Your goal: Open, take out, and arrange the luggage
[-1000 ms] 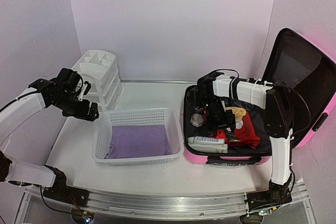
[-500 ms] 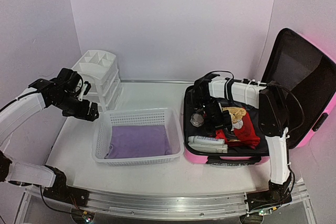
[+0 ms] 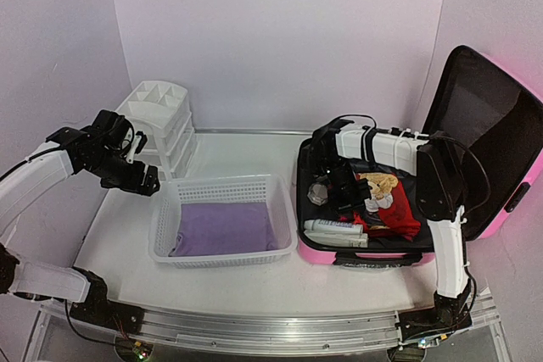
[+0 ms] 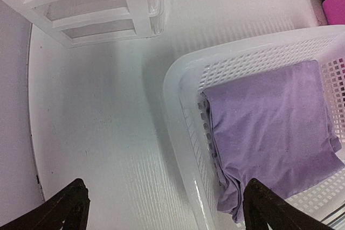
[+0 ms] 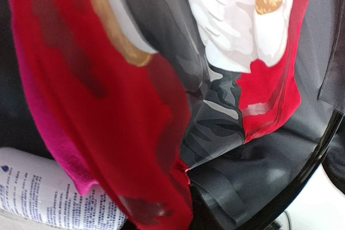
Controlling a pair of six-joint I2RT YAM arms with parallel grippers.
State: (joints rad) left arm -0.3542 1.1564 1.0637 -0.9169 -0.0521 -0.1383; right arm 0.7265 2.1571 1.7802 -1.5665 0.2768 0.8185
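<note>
Top view with both wrist views. The luggage [image 3: 316, 253] lies at the right of the table [image 3: 237, 290], just beside the white basket [image 3: 225, 182]. It is already open, its black-lined lid [image 3: 484, 125] standing up toward the right wall. Unpacking appears only begun: one folded purple cloth [image 3: 225, 226] lies in the basket, while a red printed garment [image 3: 397, 216] and a white tube [image 3: 335, 231] remain in the shell. The drawer organizer [image 3: 161, 116] shows nothing in its top trays. The right gripper [image 3: 346, 186] is down among the contents at the shell's left side. Its wrist view is filled by red cloth, and it is closing, though it cannot be told whether it is grasping anything. The left gripper [image 3: 144, 182] hovers above the basket's far-left corner with its fingers [image 4: 64, 208] spread wide, holding nothing. Anything lifted out must probably clear the shell's raised left rim and then the basket wall. Bare table lies in front of the basket and behind it, whereas the lid and the side wall close off the right.
</note>
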